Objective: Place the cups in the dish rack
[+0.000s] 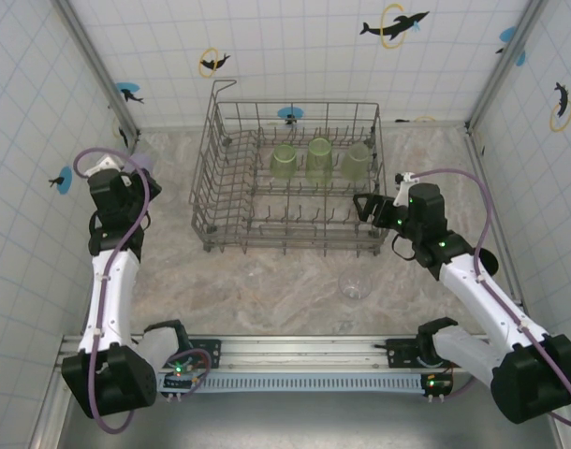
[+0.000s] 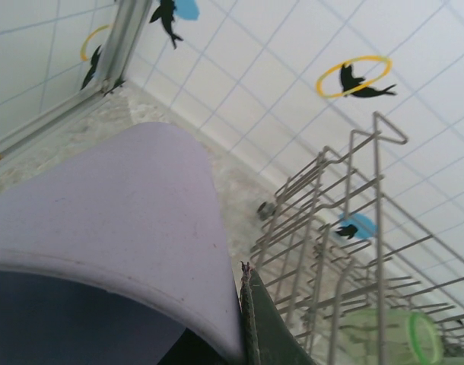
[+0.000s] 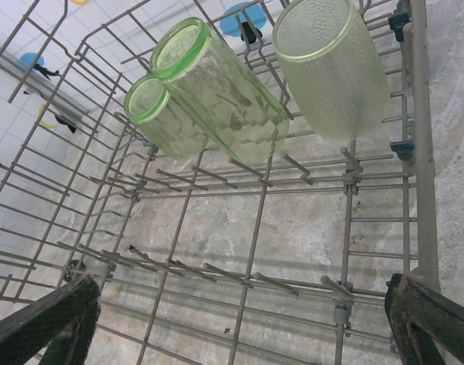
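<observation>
Over the table (image 1: pixel 267 281), the fixed camera finds the dish rack (image 1: pixel 203 192) at centre, three green tumblers (image 1: pixel 319 159) lined along its far row. The left tool (image 1: pixel 136 171) hangs just left of the rack, clenched on a lavender tumbler (image 1: pixel 145 159) held off the table. The right tool (image 1: pixel 364 208) hovers at the rack's near right corner. One clear glass (image 1: pixel 354 286) waits on the table in front of the rack, well apart from both arms.

At the left wrist, the lavender tumbler looms in the foreground, its rim pinched against a dark finger (image 2: pixel 266 334). The rack's raised corner loop stands beyond it to the right, apart from the cup.

At the right wrist, the fingers (image 3: pixel 53 323) stand spread to the lower corners, released, with nothing between them. Below lie the green tumblers, leaning among the tines, and rows of bare tines nearer the camera.

The step in hand looks to be carrying the lavender tumbler into the rack. To do it well, the left arm should probably lift the cup clear of the tall left wall and corner loop. It can then tip it to lean on free tines as the green ones do, and let go only once it is seated. Keeping to the rack's left half would avoid the right arm.
</observation>
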Controlling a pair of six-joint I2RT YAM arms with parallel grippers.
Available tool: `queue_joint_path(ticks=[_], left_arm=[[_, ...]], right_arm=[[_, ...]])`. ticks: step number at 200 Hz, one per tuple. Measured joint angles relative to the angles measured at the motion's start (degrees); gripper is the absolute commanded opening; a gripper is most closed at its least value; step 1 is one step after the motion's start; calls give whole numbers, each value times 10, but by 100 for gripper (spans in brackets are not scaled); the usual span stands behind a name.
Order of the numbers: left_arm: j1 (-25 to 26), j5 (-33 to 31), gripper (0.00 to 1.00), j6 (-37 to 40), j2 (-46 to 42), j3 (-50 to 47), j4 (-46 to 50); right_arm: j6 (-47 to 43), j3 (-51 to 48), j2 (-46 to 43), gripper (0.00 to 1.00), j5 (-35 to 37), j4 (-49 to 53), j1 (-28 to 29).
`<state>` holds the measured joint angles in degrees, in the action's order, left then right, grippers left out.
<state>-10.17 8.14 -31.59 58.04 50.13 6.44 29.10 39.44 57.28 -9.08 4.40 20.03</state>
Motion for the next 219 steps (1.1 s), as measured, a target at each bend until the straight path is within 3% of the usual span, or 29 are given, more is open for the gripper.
queue_joint_path(ticks=[139,219], left_arm=[[0,200,0,-90,15,-8,-137],[0,320,0,-136,57,-8,-195]], right_arm=[[-2,0,1,100,-30,-26,-2],[14,-1,13,100,-94,-76,-1]])
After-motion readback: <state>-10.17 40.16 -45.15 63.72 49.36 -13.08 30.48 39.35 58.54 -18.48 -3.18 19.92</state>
